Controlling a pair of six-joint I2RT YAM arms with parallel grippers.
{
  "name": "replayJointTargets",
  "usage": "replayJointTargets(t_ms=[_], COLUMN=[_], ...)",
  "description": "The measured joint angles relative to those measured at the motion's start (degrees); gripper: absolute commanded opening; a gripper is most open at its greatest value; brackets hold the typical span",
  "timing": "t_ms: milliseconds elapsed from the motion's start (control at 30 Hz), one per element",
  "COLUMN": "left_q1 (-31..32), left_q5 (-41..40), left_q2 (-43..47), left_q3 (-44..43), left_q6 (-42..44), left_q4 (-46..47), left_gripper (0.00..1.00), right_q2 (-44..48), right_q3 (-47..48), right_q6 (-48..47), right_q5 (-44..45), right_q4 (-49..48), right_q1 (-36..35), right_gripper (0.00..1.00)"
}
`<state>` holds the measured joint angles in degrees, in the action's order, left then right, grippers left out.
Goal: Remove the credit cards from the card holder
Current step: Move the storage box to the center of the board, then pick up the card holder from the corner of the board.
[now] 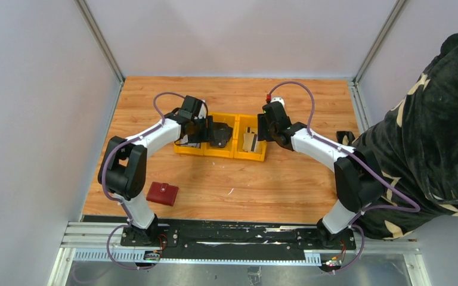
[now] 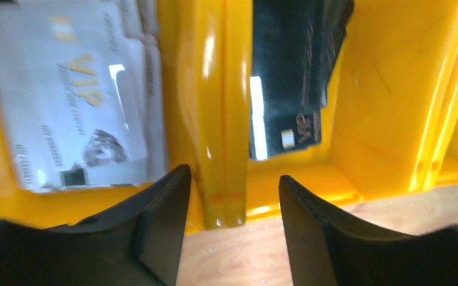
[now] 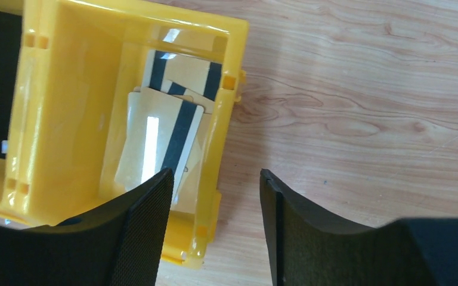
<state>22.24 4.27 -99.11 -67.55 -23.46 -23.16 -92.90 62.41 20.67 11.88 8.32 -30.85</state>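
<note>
The table [image 1: 286, 185] fills the middle of the top view. The left arm [image 1: 155, 134] and right arm [image 1: 319, 149] both reach up-frame to the yellow bin [image 1: 214, 154] at its centre.

The holder [image 1: 162, 193] lies on the wood at lower left, beside the left arm's base and well apart from the bin. It looks folded shut, and I cannot tell whether anything is left inside.

The cards [image 3: 161, 137] lie in the bin: white ones in the left cell, black ones in the middle and tan striped ones in the right.

The left gripper [image 2: 232, 176] hangs over the wall between the left and middle cells, jaws parted and holding nothing. The right gripper [image 3: 216, 174] hangs over the bin's right edge, also parted and empty.

The step in hand looks like gripping the bin's walls to shift it. To do it well, each gripper should lower with its jaws astride a wall, then close on it to move the bin. The left arm, the nearer one, suits a return to the holder.
</note>
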Motion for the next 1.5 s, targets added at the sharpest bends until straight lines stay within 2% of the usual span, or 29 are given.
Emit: replayJointTargets(t_ms=[133, 200, 333, 433, 533, 667, 767, 867, 1000, 1100, 1267, 1400, 1500], left_q1=[0.0, -0.5, -3.9, -8.2, -12.5, -15.8, -15.6, -15.6, -15.4, -15.2, -14.4, -14.1, -13.8], left_q5=[6.1, 10.0, 18.0, 21.6, 21.8, 19.1, 16.0, 12.3, 8.3, 6.0, 3.6, 3.2, 3.3], left_q2=[0.1, 0.6, 2.6, 4.6, 9.1, 17.0, 22.6, 25.7, 25.7, 25.5, 22.8, 19.8, 20.8], left_q3=[1.5, 1.7, -1.5, -7.9, -10.9, -10.8, -6.2, 0.4, 7.0, 10.3, 12.6, 14.1, 18.1], left_q6=[-0.1, 0.6, 5.6, 14.9, 25.9, 42.9, 56.5, 67.4, 78.3, 85.7, 94.5, 98.6, 101.1], left_q4=[-2.8, -3.6, -10.8, -19.4, -26.4, -35.8, -40.9, -45.7, -48.9, -49.9, -50.5, -49.2, -44.1], left_gripper=[0.98, 1.0, 1.0, 1.0, 1.0, 1.0, 0.99, 0.99, 0.98, 0.98, 1.0, 1.0, 1.0], right_q2=[-1.2, -1.8, -2.9, -2.9, -2.7, -1.0, 1.6, 3.6, 6.6, 9.5, 14.6, 18.4, 21.2], right_q3=[0.1, 0.1, 1.0, 1.1, 1.1, -0.1, -1.9, -2.8, -4.5, -4.9, -4.9, -5.2, -6.0], right_q6=[-0.4, -0.6, -0.9, -1.1, -1.2, -1.4, -2.3, -2.8, -3.4, -4.0, -4.2, -3.8, -3.3], right_q5=[-0.3, -0.9, -2.4, -2.8, -2.2, -1.5, -1.1, -0.7, 0.1, 0.3, 0.0, -1.7, -3.3], right_q4=[0.0, 0.0, 0.1, 0.0, 0.3, 1.2, 2.2, 3.0, 3.5, 4.0, 4.8, 5.0, 5.0], right_q1=[1.3, 1.7, 2.1, 2.4, 3.6, 5.9, 7.0, 7.4, 7.8, 8.3, 8.4, 8.4, 8.4], right_gripper=[0.51, 0.45, 0.27, 0.18, 0.17, 0.17, 0.18, 0.22, 0.34, 0.54, 0.78, 0.83, 0.84])
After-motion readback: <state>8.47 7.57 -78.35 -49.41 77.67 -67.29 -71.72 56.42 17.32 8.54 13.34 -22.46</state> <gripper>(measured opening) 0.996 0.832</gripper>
